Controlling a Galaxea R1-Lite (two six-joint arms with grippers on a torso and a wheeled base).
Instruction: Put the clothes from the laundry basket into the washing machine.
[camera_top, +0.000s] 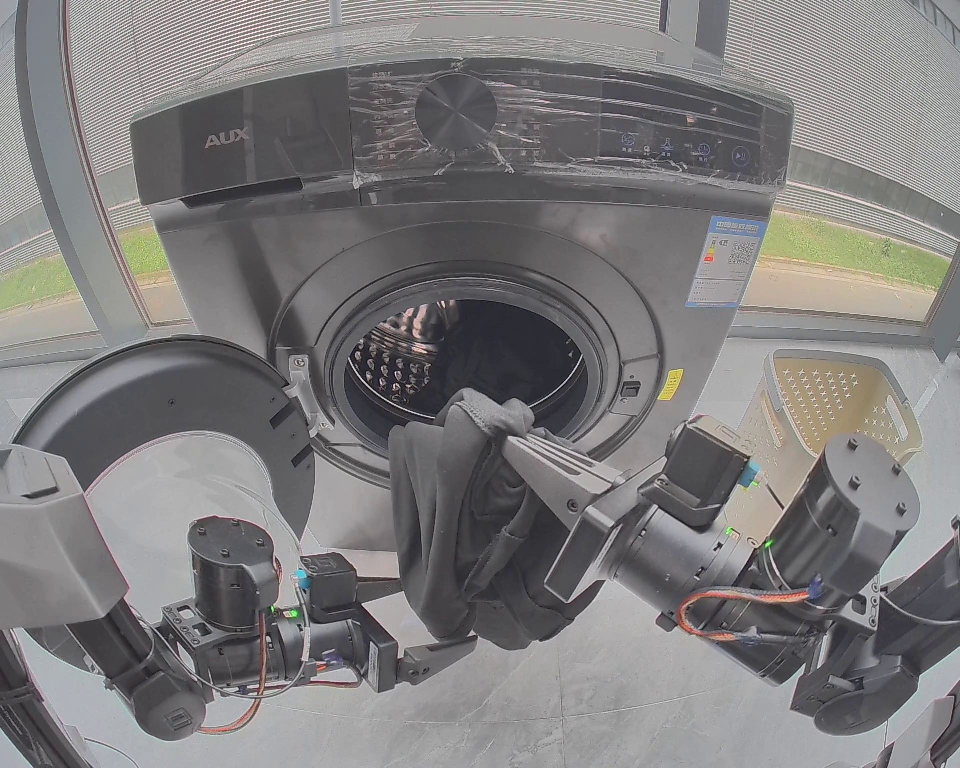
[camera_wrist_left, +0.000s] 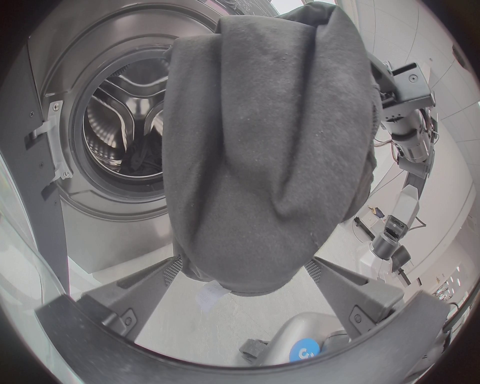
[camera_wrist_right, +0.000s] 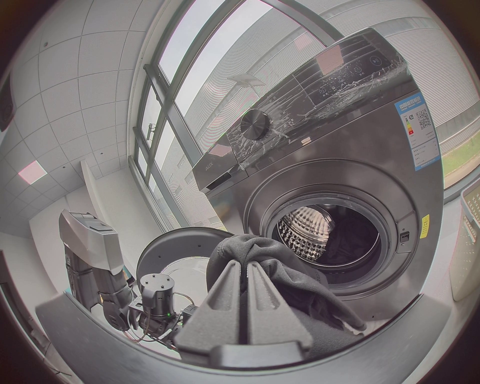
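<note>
The washing machine (camera_top: 460, 250) stands on the tiled floor (camera_top: 620, 700) against the windows, and its round door (camera_top: 150, 420) is swung wide open on the robot's left. Its drum (camera_top: 400, 365) is exposed, with a dark piece of clothing (camera_top: 520, 360) lying inside at the bottom. The cream laundry basket (camera_top: 830, 400) sits on the floor just beside the machine's right front corner, tilted so that its perforated inside faces the camera. A dark grey garment (camera_top: 460, 520) hangs in the air in front of the drum opening, below its lower rim and clear of the floor, drooping in heavy folds. The right end effector (camera_top: 515, 440) grips the garment's top, with the fingers pressed together on a bunch of cloth just outside the opening. The left end effector (camera_top: 430, 625) sits low under the garment with its fingers (camera_wrist_left: 340, 290) spread apart. The garment's lower end hangs down between them, and I cannot tell whether the cloth touches either finger. A small white label (camera_wrist_left: 212, 295) shows at the garment's bottom hem.
</note>
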